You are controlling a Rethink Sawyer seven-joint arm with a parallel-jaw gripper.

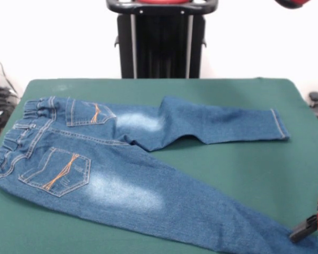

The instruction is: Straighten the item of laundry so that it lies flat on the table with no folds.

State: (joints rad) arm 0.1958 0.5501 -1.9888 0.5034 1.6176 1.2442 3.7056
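While the robot's pedestal stands at the far side of the table, the front view shows a small pair of blue denim jeans spread back-side up across the dark green top, waistband toward the picture's left edge. Both orange-stitched pockets face upward, and faded whitish patches mark the backs of the thighs. One leg runs toward the picture's right along the far half of the table, with a mild bend where it leaves the seat; the other slants toward the near right corner, its cuff just in view at the right edge. No obvious fold-over shows, so the garment appears close to flat, perhaps needing only that bend and the gathered elastic waist smoothed.

At the lower right edge, a red-and-black piece, probably the gripper, hovers at or on the near leg's end, seemingly placed there to draw that leg straight. It is not spread; whether it is pinching cloth cannot be told.

No other view was supplied.
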